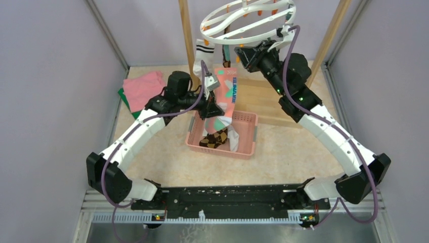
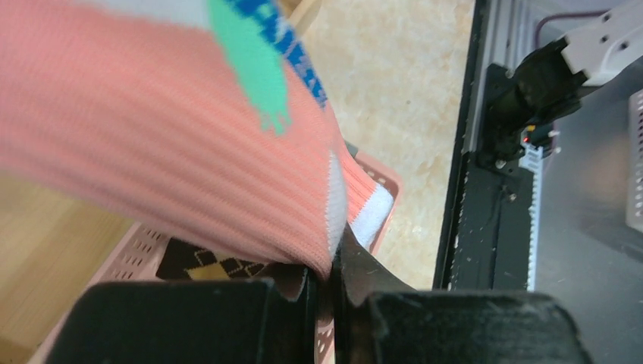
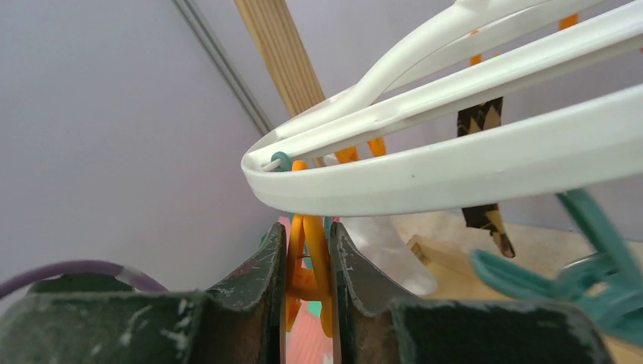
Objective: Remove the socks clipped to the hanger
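Status: left claw (image 2: pixel 327 284) pinches pink sock (image 2: pixel 152 136) | right claw (image 3: pixel 305 236) squeezes orange clip (image 3: pixel 317 265)

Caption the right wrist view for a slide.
Right pincer squeezes an orange clip under the white hanger, an argyle sock dangling behind.

A pink basket (image 1: pixel 245 132) sits centrally, folded pink-and-green cloths (image 1: pixel 144 88) far left, wooden frame (image 1: pixel 186 35) behind.
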Robot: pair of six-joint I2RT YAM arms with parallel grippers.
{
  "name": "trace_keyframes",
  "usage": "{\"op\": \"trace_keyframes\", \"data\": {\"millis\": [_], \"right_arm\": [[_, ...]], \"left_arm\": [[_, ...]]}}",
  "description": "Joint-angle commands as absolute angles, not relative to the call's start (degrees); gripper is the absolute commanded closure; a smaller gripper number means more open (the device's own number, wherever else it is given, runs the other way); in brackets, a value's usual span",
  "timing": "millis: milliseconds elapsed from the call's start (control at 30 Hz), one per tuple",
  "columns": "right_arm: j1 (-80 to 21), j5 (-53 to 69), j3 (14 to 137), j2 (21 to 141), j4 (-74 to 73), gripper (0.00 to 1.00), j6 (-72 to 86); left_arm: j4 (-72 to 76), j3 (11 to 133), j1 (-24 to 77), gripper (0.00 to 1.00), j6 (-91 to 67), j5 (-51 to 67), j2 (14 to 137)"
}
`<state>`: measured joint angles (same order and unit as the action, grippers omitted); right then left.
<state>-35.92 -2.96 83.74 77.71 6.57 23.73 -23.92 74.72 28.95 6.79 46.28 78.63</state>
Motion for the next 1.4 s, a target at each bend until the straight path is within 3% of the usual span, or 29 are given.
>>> {"op": "trace_keyframes", "data": {"millis": [0, 233, 267, 367, 400, 700, 933, 1000, 1067, 1133, 1233, 1367], "right_arm": [[-34.2, -3.0, 83.4, 75.0, 6.8, 1.0, 24.4], [-32.6, -2.3, 83.5, 73.8, 5.2, 1.0, 24.5], [-32.3, -2.3, 83.5, 73.5, 5.0, 1.0, 24.5], [-31.8, -3.6, 83.1, 72.2, 3.7, 1.0, 24.3], [-31.8, -4.4, 83.1, 71.7, 2.9, 1.0, 24.0], [-27.1, -8.4, 80.0, 66.9, -3.9, 1.0, 22.7], [-21.4, -8.1, 78.2, 63.9, -6.1, 1.0, 23.0], [-19.3, -7.0, 78.7, 63.9, -6.8, 0.84, 23.7], [-18.7, -6.3, 79.8, 64.4, -8.0, 0.58, 23.5], [-18.6, -5.8, 79.9, 64.3, -8.7, 0.38, 23.3], [-18.6, -6.5, 76.1, 61.4, -7.4, 0.22, 23.7], [-19.8, -5.1, 66.3, 55.8, -4.6, 0.13, 25.3]], "left_arm": [[-25.0, 72.5, 30.0, 1.0, 15.2, 42.9, 78.4], [-24.7, 71.6, 32.9, 0.98, 16.1, 41.7, 80.3], [-24.8, 72.0, 33.3, 0.85, 16.1, 41.6, 80.7], [-25.5, 72.8, 34.0, 0.07, 17.0, 39.8, 81.2], [-25.9, 72.9, 34.0, 0.02, 17.8, 39.2, 81.2], [-31.8, 76.9, 33.6, 0.01, 19.8, 33.2, 78.6], [-30.1, 80.9, 25.1, 0.01, 14.5, 33.4, 78.7], [-28.6, 80.8, 21.1, 0.01, 10.2, 36.1, 78.7], [-27.5, 79.5, 18.6, 0.01, 8.3, 39.1, 78.1], [-27.0, 77.8, 18.3, 0.01, 9.3, 40.4, 76.8], [-26.4, 76.4, 18.1, 0.01, 10.0, 40.6, 74.8], [-28.8, 78.0, 17.9, 0.01, 10.9, 40.6, 73.9]]}}
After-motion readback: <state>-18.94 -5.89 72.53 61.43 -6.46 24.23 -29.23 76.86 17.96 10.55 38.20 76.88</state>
